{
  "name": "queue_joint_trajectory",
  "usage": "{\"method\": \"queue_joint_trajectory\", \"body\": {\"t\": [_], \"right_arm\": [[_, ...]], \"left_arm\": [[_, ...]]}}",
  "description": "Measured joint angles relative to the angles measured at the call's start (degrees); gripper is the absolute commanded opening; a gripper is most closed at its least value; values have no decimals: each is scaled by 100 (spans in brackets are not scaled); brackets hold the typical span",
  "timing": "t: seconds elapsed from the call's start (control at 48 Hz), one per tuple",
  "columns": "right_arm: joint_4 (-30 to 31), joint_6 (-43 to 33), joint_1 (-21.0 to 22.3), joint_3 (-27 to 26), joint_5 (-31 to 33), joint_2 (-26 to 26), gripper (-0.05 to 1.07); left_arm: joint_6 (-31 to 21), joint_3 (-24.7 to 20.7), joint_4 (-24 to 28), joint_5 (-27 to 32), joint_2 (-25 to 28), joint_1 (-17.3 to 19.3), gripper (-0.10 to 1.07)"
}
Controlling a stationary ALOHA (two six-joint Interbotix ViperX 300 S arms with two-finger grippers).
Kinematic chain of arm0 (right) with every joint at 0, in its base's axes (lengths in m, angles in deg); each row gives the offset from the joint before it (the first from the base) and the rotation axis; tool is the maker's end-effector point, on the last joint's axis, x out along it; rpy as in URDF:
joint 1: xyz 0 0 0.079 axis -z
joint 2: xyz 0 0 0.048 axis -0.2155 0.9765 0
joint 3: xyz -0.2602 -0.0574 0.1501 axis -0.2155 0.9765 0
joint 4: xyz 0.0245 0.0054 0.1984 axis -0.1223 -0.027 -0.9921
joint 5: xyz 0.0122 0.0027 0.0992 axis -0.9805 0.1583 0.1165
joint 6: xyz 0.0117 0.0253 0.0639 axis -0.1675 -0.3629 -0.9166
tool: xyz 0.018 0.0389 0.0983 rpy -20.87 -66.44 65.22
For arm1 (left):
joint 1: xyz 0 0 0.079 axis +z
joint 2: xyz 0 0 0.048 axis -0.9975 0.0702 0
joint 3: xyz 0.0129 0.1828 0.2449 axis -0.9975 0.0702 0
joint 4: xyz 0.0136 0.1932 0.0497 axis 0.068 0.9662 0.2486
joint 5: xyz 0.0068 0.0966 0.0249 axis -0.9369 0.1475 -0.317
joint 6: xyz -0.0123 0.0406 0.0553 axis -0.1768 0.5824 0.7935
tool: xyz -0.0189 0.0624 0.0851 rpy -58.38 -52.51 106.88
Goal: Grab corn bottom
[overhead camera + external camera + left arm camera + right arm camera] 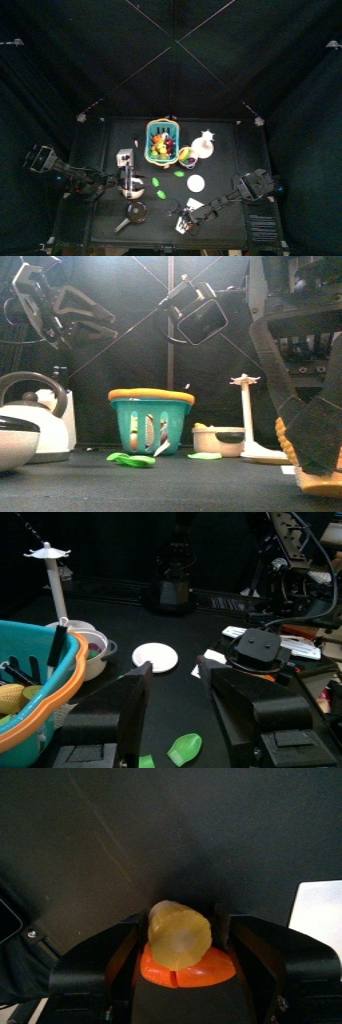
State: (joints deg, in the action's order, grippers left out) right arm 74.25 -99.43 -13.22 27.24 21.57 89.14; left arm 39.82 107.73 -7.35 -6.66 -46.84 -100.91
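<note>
The corn [178, 936] is a stubby yellow piece with a separate orange piece beside it, standing between the jaws of my right gripper [183, 953]. The jaws are open on both sides of it. In the front view the right gripper [315, 456] hangs large at the right, with the corn's yellow end low at the table. In the top view the right gripper [187, 222] is at the table's front, right of centre. My left gripper [190, 702] is open and empty, above the table near the basket; it also shows in the top view [130, 186].
A teal basket [47, 697] holds toy pieces. Also here are a white disc [155, 657], a white rectangular block [321, 908], green pieces [131, 460], a white stand [245, 406], a small bowl [222, 439] and a kettle [27, 421] at the front left.
</note>
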Motion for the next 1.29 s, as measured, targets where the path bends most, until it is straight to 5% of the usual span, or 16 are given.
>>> {"method": "queue_joint_trajectory", "body": {"t": [0.208,0.542,1.292], "right_arm": [[149,-9,0,9,97,0,85],[246,9,0,0,299,0,63],[1020,88,35,-123,316,-211,61]], "left_arm": [[0,0,0,9,0,9,81],[0,0,0,9,0,0,81],[0,0,-26,9,0,0,81]]}}
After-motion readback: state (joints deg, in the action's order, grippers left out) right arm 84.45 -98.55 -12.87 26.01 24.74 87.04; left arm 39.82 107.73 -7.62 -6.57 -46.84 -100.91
